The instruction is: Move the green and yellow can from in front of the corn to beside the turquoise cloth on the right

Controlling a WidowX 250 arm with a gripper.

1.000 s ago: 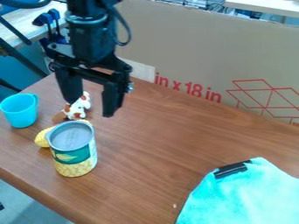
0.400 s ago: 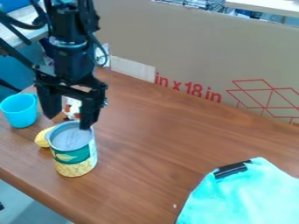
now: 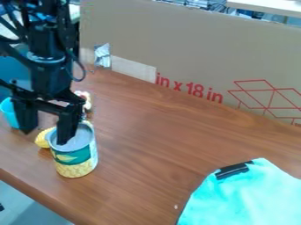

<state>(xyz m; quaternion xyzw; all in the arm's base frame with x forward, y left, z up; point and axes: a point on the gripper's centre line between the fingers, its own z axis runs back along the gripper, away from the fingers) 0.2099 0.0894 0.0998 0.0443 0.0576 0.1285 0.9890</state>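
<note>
Hangs at the upper left on a black, cable-draped arm; points the gripper steeply downward, with fingers spread wide apart; perhaps tilts slightly at the wrist, hard to judge here.

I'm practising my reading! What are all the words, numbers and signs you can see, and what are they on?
"in x 18 in": red print on the big cardboard sheet behind the table. A red line drawing of box shapes is next to it, on the same cardboard.
Can: any words on its green and yellow label are too small and blurred to read.
I can't read any other words.
</note>
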